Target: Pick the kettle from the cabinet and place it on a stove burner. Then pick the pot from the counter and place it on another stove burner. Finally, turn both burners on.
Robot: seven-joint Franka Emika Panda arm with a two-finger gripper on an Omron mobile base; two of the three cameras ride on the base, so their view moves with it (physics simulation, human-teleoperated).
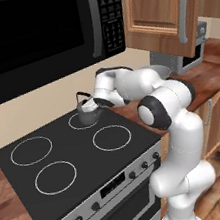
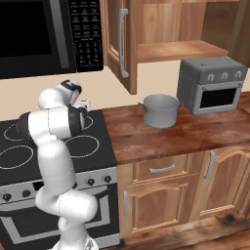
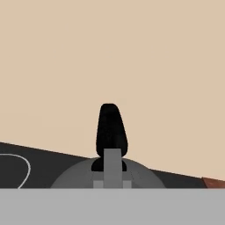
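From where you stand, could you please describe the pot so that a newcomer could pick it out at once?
Start at the black cooktop and move right onto the reddish wood counter. The pot stands there near the wall, under the open cabinet and left of the grey toaster oven. It is wide, light grey and straight-sided with small side handles, unlike the small dark spouted kettle on the cooktop.

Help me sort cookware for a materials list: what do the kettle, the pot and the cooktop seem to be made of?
Kettle: likely dark grey metal, dull sheen, with a black, perhaps plastic, arched handle. Pot: light grey brushed steel by its look, even pale straight sides. Cooktop: flat black glass or ceramic, smooth, with thin white rings printed on it. Being rendered, all stay guesses.
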